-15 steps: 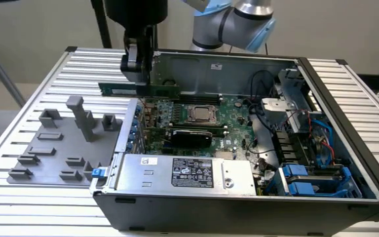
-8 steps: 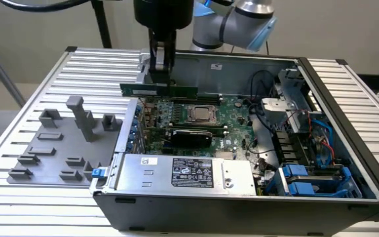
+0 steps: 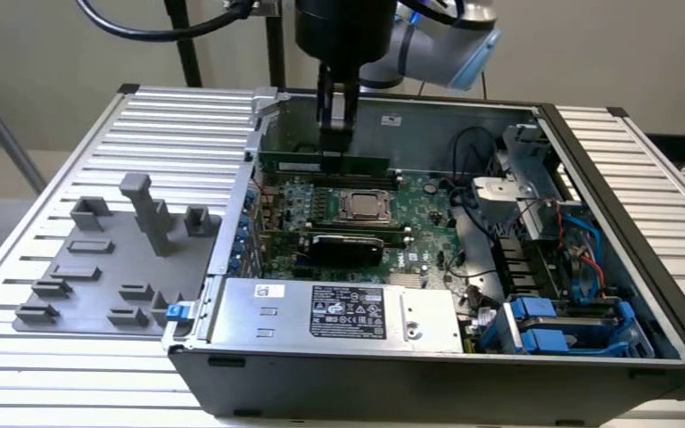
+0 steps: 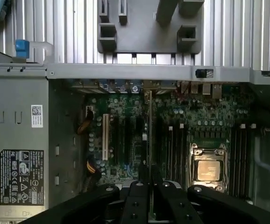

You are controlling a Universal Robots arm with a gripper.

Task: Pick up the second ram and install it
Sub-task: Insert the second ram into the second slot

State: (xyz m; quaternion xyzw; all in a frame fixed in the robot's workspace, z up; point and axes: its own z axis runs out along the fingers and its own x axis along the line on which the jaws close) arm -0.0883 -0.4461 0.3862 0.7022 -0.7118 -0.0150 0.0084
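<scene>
1. An open computer case (image 3: 438,388) lies on a ribbed metal surface (image 3: 176,116) and takes up the centre and right of the exterior view.
2. The arm (image 3: 438,40) reaches down from the top centre of the frame, its black jaws pointing straight into the case.
3. The jaws are closed on the ram stick (image 3: 295,164), pinching its upper edge near the middle of its length.
4. The ram stick is a narrow green strip held level on its long edge, at the far edge of the motherboard (image 3: 426,209), just above the centre of the frame.
5. It cannot be told whether the stick touches a slot or hangs just over one.
6. In the wrist view the stick (image 4: 150,126) shows edge-on as a thin line running out from between the jaws across the board.
7. The silver processor socket (image 3: 367,207) sits just in front of the stick, with a black block (image 3: 342,245) in front of that.
8. A grey power supply (image 3: 331,312) with a black label fills the case's near side.
9. A grey tray with pegs (image 3: 117,259) rests on the surface at the exterior view's left.
</scene>
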